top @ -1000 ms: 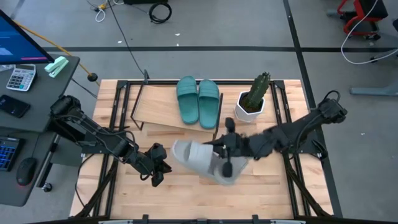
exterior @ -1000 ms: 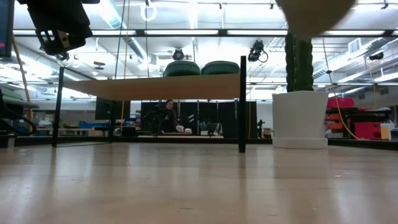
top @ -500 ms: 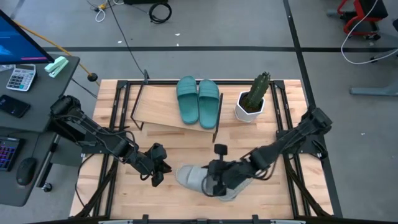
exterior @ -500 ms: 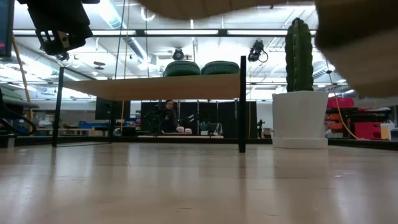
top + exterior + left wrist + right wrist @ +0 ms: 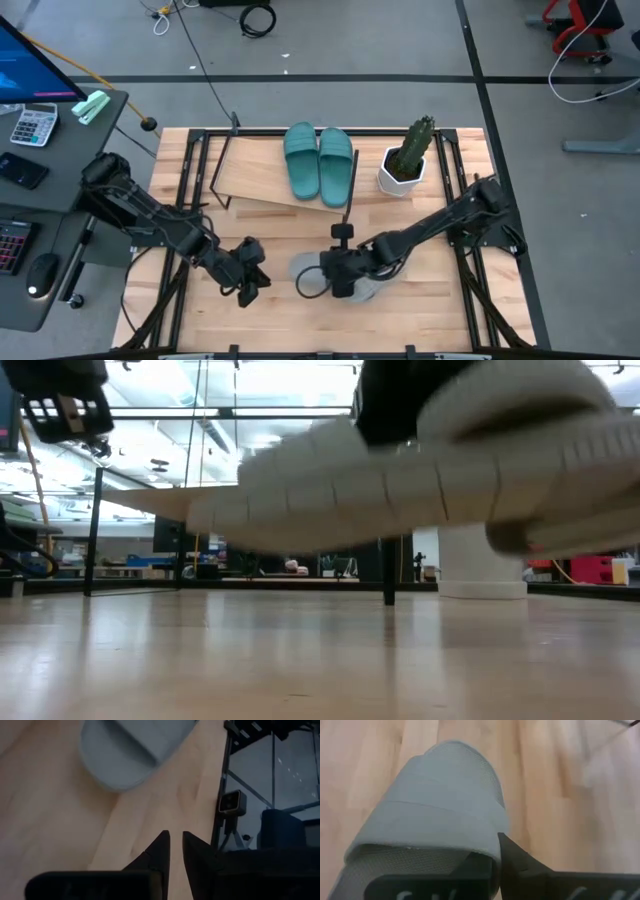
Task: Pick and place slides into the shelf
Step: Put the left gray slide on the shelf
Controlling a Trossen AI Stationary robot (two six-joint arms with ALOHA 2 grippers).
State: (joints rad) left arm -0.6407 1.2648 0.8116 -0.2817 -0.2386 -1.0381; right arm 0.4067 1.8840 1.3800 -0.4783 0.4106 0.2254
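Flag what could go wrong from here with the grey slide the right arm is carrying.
1. The right gripper pinches the grey slide only by its strap edge, held above the tabletop, so it may swing or slip out.
2. The shelf already holds two teal slides; the free plank is on its far side from the right arm, an awkward reach.
3. The left gripper hovers close by; the arms could collide.
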